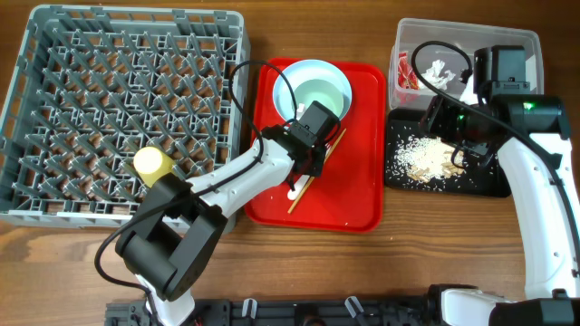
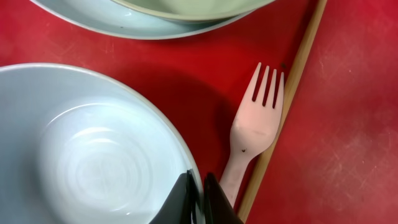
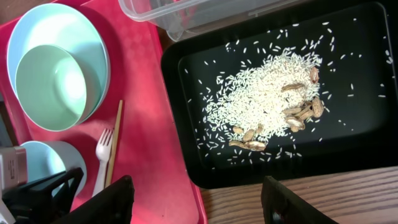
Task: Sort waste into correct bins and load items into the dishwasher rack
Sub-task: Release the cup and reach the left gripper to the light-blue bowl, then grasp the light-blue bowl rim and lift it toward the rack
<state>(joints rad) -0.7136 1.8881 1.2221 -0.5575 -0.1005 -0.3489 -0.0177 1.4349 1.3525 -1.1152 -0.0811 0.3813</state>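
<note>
The left gripper [image 2: 198, 182] clamps the smaller pale blue bowl [image 2: 93, 155] by its rim on the red serving tray [image 2: 348, 124], an edge grip presumably for lifting it to the dishwasher rack [image 1: 91, 91] (right gripper [image 3: 198, 202] gapes over the black tray [image 3: 373, 143]).

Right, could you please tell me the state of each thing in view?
Left gripper: shut on small bowl's rim.
Right gripper: open, empty.
Green bowl: nested in blue bowl.
Cup: in rack.
Fork: flat on red tray.
Black tray: holds rice.
Tub: holds tissue.
</note>
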